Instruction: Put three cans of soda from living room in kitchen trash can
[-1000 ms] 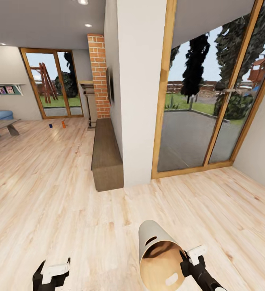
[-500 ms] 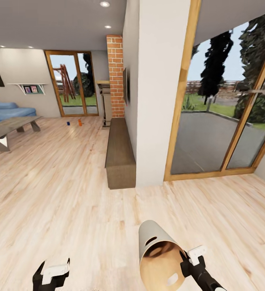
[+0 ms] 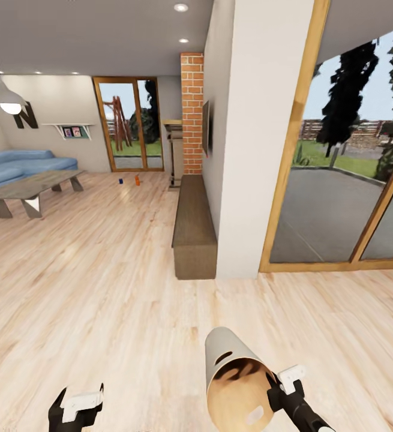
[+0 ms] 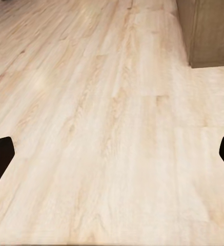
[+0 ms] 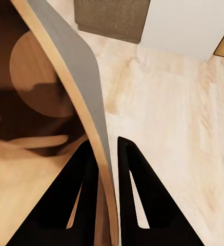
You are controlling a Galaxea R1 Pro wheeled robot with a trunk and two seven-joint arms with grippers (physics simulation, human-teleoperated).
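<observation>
The tash can (image 3: 235,375), light grey outside and brown inside, hangs tilted low in the head view with its mouth toward me. My right gripper (image 3: 278,387) is shut on its rim. In the right wrist view both fingers (image 5: 86,179) pinch the tash can wall (image 5: 65,61), one inside and one outside. Far off on the living room floor stand two cans of soda, a blue one (image 3: 120,180) and an orange one (image 3: 137,179), in front of the glass doors (image 3: 127,123). My left gripper (image 3: 79,405) is open and holds nothing, over bare planks (image 4: 112,156).
A low brown bench (image 3: 194,228) runs along the white wall (image 3: 250,138) ahead. Behind it are the brick chimney (image 3: 191,114) and the fireplace (image 3: 176,153). A blue sofa (image 3: 22,165) and a coffee table (image 3: 31,189) stand at the left. Large glass doors (image 3: 340,198) are at the right.
The camera has swung left, so the whole room has shifted right in the picture, bringing the sofa, table and a lamp into view. Both grippers and the tash can keep their places.
</observation>
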